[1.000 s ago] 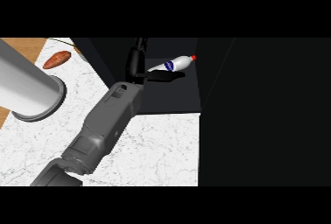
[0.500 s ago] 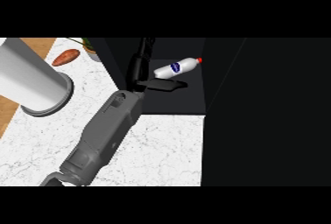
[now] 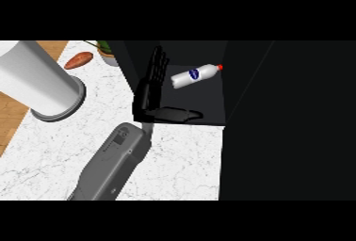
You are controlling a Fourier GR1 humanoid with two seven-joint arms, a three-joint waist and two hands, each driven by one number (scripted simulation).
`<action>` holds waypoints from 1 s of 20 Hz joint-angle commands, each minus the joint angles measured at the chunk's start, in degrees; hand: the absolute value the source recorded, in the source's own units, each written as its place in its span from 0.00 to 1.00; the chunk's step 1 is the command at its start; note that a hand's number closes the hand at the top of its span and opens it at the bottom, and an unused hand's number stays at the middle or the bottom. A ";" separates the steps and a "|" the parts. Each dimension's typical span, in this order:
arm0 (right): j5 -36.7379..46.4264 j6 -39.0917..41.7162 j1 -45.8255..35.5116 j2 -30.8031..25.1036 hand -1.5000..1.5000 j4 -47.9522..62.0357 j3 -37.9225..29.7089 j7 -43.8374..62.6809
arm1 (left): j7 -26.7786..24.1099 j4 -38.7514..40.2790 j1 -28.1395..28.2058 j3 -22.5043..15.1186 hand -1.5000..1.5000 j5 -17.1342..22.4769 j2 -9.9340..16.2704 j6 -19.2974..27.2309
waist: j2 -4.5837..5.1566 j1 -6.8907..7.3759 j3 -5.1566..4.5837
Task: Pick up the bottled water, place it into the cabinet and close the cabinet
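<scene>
Bottle: small, white/clear plastic body w/ a blue oval label at mid-length and a red cap. It lies on its side inside the dark cabinet, on the cabinet floor toward the far end. Long axis runs diagonally: cap end points far-right, base end near-left. Nothing is holding it.

1 hand in view, which side can't be told from this frame. The hand is inside the cabinet opening at its left side, just left of the bottle, apart from it. Its fingers are straight and together, pointing toward the far end; the thumb sticks out to the right along the cabinet floor near its front edge. They clamp on nothing. The grey forearm comes up from the lower edge over the white marbled surface.

Left of the cabinet, on the surface: a big white cylinder, and farther off a reddish-brown oval item beside a plant pot.
</scene>
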 commanded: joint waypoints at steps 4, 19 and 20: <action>-0.18 -0.45 -1.19 -0.68 0.00 -0.95 -0.52 1.47 | 7.04 -28.37 20.78 -7.36 0.00 -0.91 3.24 5.21 | 0.15 0.36 -0.11; 14.25 8.54 -2.16 -9.08 1.00 -6.53 14.20 5.64 | 10.71 -67.87 50.85 -14.57 0.00 -3.99 16.61 8.96 | 0.65 -1.13 -0.23; 8.42 11.54 -4.30 -11.79 1.00 -6.24 9.42 5.64 | 7.59 -67.11 53.77 -13.94 0.00 -3.76 17.60 7.34 | 0.88 -1.04 -0.21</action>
